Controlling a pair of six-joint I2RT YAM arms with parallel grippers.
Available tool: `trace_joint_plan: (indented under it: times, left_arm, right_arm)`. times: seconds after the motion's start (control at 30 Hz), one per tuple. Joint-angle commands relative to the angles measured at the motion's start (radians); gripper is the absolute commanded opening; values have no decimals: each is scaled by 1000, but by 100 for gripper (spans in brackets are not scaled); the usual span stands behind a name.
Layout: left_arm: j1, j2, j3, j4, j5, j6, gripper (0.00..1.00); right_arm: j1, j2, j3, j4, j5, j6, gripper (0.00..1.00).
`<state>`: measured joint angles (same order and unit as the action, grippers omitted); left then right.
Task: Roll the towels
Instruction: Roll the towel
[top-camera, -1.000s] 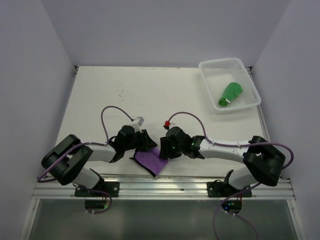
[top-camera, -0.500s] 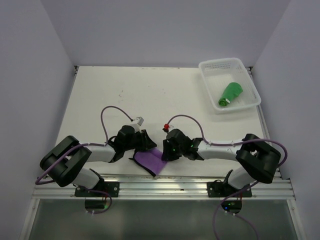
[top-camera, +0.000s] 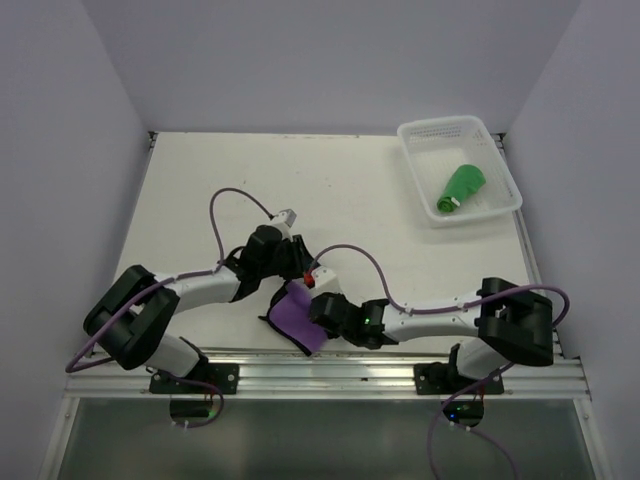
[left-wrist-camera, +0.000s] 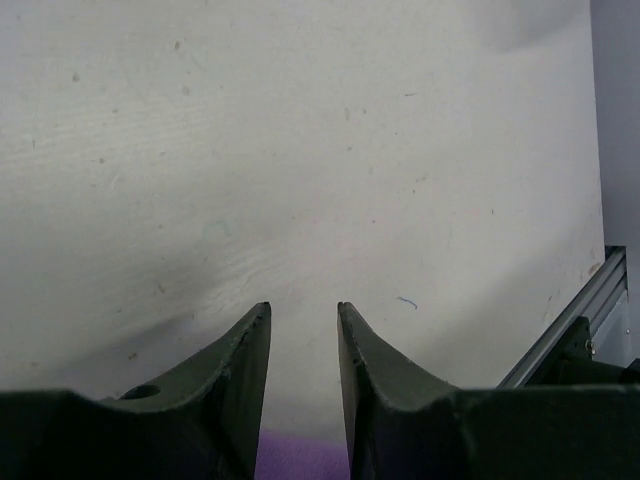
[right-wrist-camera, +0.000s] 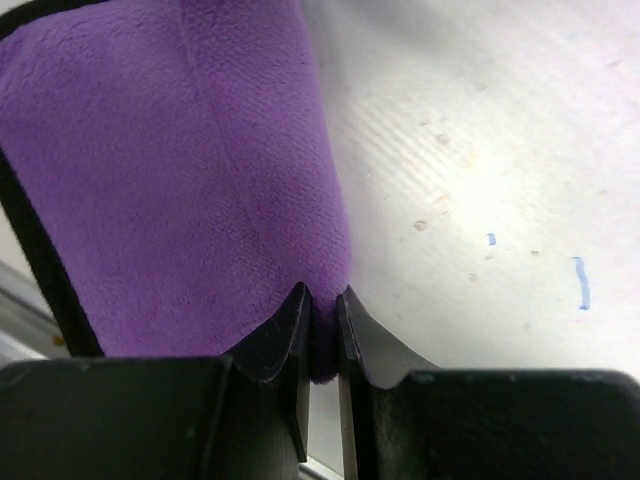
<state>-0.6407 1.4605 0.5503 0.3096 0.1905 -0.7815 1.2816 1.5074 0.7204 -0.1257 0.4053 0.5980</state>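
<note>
Right wrist: your right gripper (right-wrist-camera: 320, 295) pinches the purple towel (right-wrist-camera: 180, 170) at its right edge, cloth lying left of it. The left gripper (left-wrist-camera: 303, 315), fingers slightly apart, sits at the far side, hold unclear.

The purple towel (top-camera: 296, 318) lies at about 6 o'clock on the table, close to the near edge. It is soft and fuzzy with black edging, and it is folded over on itself. The right gripper (right-wrist-camera: 320, 300) pinches its rounded fold. The green towel (top-camera: 461, 187) is rolled into a short bundle and lies tilted in the white basket (top-camera: 447, 127) at 2 o'clock.
</note>
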Motion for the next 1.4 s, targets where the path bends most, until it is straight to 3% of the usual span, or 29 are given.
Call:
trace_joint_plan:
  times: [0.0, 0.27, 0.6, 0.93, 1.37]
  left_arm:
    - [12, 21, 95, -85, -33, 33, 37]
    - [15, 9, 137, -122, -22, 16, 38]
    - [18, -61, 60, -107, -8, -12, 38]
    - [12, -158, -64, -18, 52, -56, 38]
    - [-68, -121, -173, 72, 63, -98, 36]
  right_arm:
    - [36, 42, 86, -129, 292, -27, 0]
    - [125, 192, 227, -294, 533, -18, 0]
    - [248, 390, 350, -465, 665, 49, 0]
    - [288, 559, 507, -560, 662, 8, 0]
    - [295, 671, 594, -614, 645, -21, 0]
